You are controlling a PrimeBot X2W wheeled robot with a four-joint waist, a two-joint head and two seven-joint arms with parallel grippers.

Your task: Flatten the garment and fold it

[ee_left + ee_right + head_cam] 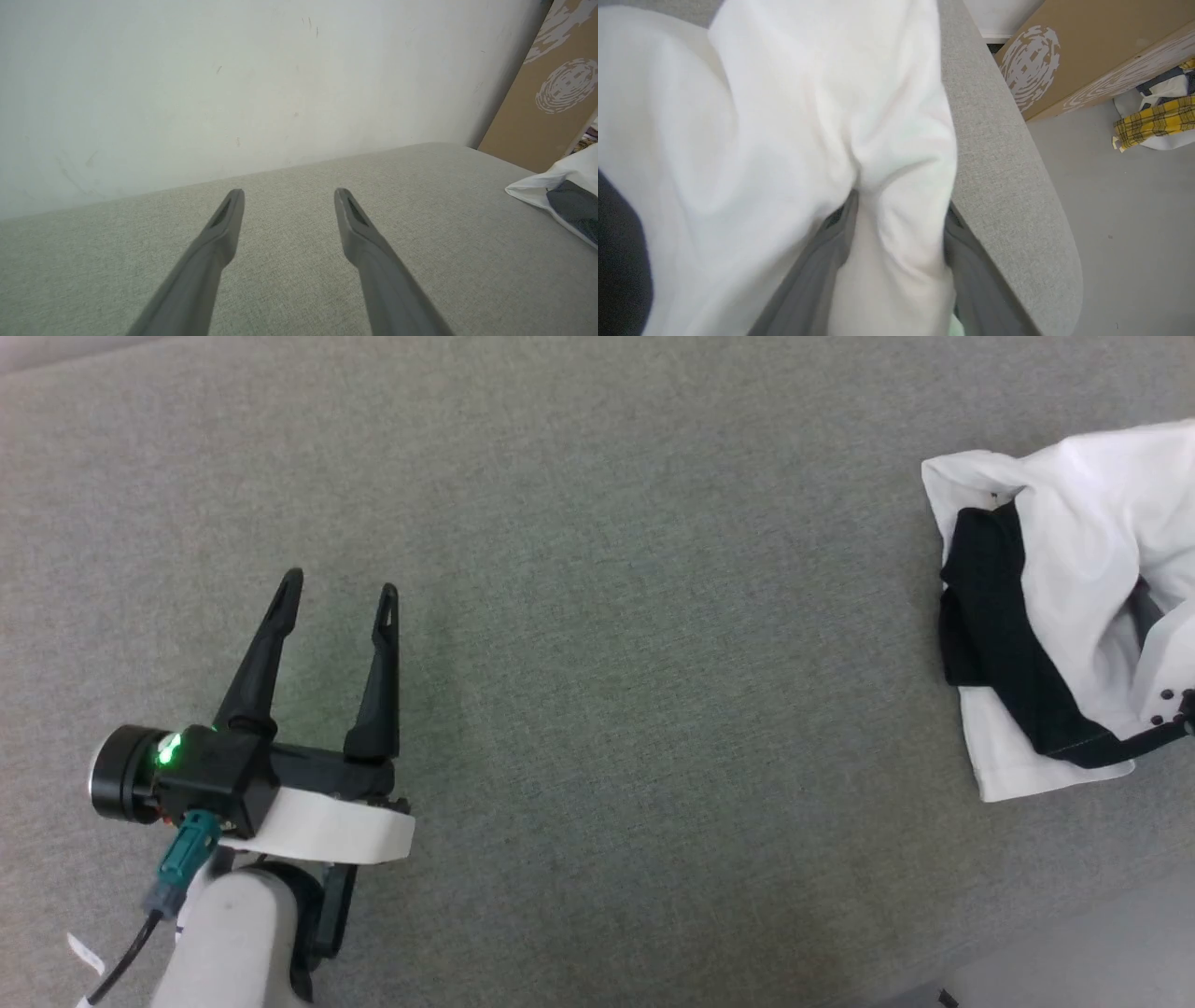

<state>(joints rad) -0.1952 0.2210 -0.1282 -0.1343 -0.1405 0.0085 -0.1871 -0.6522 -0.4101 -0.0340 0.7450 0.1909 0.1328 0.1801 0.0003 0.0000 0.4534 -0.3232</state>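
Observation:
The garment (1083,523), a white T-shirt with a black sleeve, lies crumpled at the far right of the grey cushioned surface (597,616). It also shows at the right edge of the left wrist view (560,177). In the right wrist view a thick white fold of the garment (784,116) sits between the spread fingers of my right gripper (896,210), whose tips are buried in the cloth. My left gripper (341,583) hovers open over bare surface at the lower left, far from the shirt, with nothing between its fingers (229,210).
A pale wall (233,70) rises behind the surface. The surface's rounded edge (1017,186) runs just right of the shirt, with grey floor (1134,233) beyond. A brown cardboard panel (1087,46) and a yellow plaid cloth (1153,119) lie there.

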